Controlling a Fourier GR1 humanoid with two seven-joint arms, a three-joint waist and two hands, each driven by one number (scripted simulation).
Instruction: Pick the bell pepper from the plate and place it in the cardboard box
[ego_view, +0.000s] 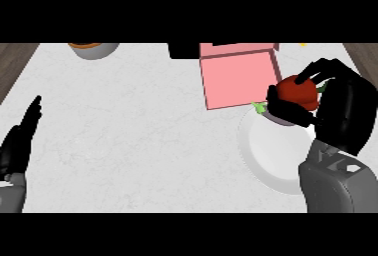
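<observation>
Held pepper (295, 92) in curled right hand (343, 110), upper right of frame | hovered at upper rim of plate (273, 150) | likely needed move left toward box (236, 82), just beside | showed left hand (18, 140) open, resting, far left.

Part of the pepper (294, 94) was hidden under the curled fingers of the right hand (343, 112). A green bit (258, 107) stuck out at the left; couldn't tell if it was stem. The right side of the plate (269, 150) was covered by that hand and its grey forearm (336, 185). The box (238, 82) was cut off at the view's top, far wall unseen. A grey pot (94, 50) with something orange inside was cut off there too. The dark block (183, 50) beside the box was unidentifiable. The yellow speck (303, 45) was too small to tell. The left hand (21, 137) showed edge-on, its arm cut by the lower edge.
</observation>
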